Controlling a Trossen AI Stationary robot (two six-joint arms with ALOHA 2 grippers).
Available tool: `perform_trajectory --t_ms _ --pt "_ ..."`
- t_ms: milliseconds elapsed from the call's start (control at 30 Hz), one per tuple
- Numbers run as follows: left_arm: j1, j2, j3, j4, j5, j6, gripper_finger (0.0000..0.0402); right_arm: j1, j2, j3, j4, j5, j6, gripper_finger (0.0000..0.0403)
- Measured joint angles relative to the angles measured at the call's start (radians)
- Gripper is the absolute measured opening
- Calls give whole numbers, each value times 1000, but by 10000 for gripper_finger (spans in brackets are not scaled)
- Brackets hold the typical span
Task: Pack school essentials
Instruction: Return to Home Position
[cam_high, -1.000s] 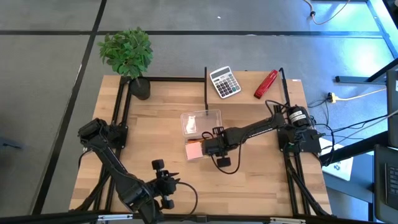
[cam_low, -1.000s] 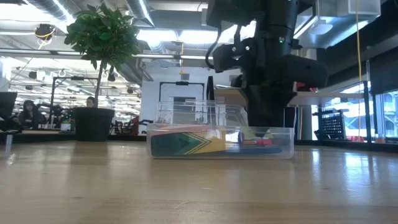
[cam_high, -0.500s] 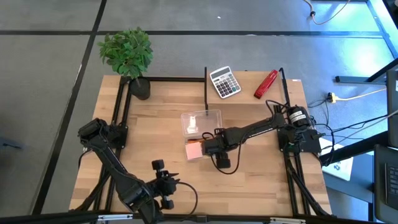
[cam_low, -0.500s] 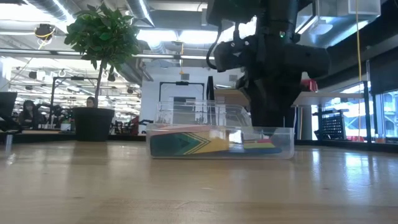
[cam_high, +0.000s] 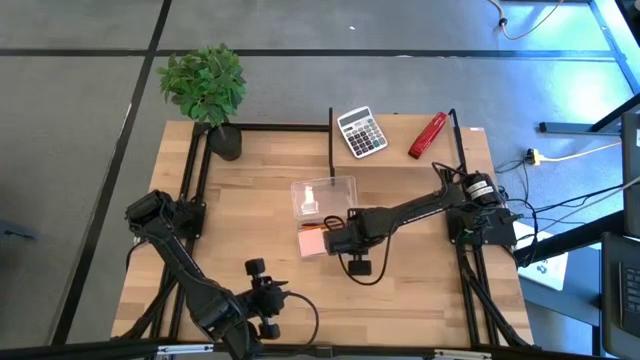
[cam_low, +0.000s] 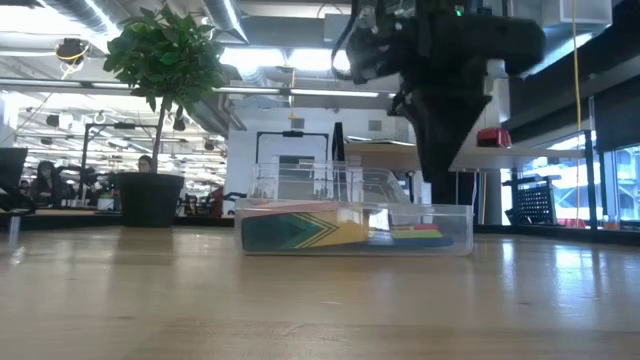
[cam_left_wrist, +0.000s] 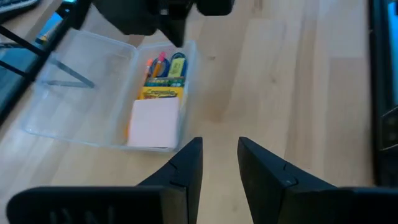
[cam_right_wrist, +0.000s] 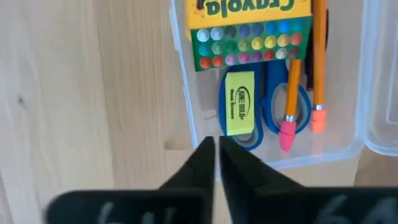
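A clear plastic box (cam_left_wrist: 184, 93) stands mid-table with its lid (cam_high: 325, 195) swung open toward the far edge. Inside lie a pink note pad (cam_left_wrist: 154, 121), a green-yellow crayon box (cam_right_wrist: 249, 25), a yellow piece (cam_right_wrist: 239, 102), blue-handled scissors (cam_right_wrist: 303, 112) and orange pencils (cam_right_wrist: 292, 81). My right gripper (cam_right_wrist: 216, 155) hangs shut above the box's wall (cam_right_wrist: 193, 99), holding nothing, beside the pad in the high view (cam_high: 338, 236). My left gripper (cam_left_wrist: 220, 158) waits open near the table's near edge (cam_high: 268, 300), pointing at the box.
A grey calculator (cam_high: 361, 131) and a red stapler (cam_high: 427, 135) lie at the far edge. A potted plant (cam_high: 207, 85) stands at the far left corner. Black frame rails run along the left, right and far sides. Bare wood lies between the box and the near edge.
My right gripper has risen a little. The yellow piece now lies flat in the box. The box itself has stayed where it was.
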Motion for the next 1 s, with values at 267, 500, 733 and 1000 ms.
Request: perform_trajectory --t_ms 267,500,733,1000 --pt "8 0 0 40 88 12 94 41 0 99 -78 1 -1 10" --pt "51 -4 0 -14 165 103 73 94 -32 217 -229 60 -34 5" --pt "116 -75 0 -142 112 140 5 131 -209 214 -289 202 58 3" --pt "132 -249 -48 -164 26 229 2 146 -523 13 -81 223 -21 2"
